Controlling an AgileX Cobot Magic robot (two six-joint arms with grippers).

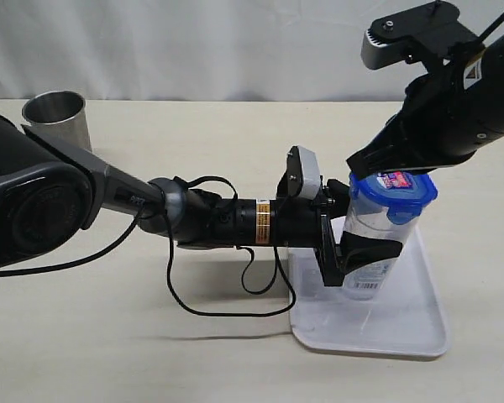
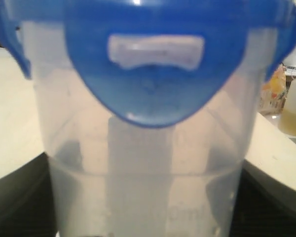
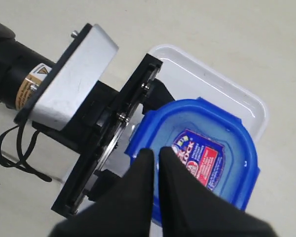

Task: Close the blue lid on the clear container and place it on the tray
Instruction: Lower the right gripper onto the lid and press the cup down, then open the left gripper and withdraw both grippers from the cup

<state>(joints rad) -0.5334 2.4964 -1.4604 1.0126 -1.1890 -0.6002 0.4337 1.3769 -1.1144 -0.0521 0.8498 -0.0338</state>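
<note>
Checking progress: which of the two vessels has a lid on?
The clear container, topped by the blue lid; the steel cup is open-topped.

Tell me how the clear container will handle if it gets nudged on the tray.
Probably tippy: the clear container is tall and narrow, upright on the tray. Likely light: it looks empty through its walls, with only the blue lid on top. Its smooth plastic may slip, though the left gripper clamps its lower body.

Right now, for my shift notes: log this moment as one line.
left gripper: gripping tall clear plastic container | right gripper: shut, tips on blue plastic lid capping it | container: upright on flat white plastic tray
</note>
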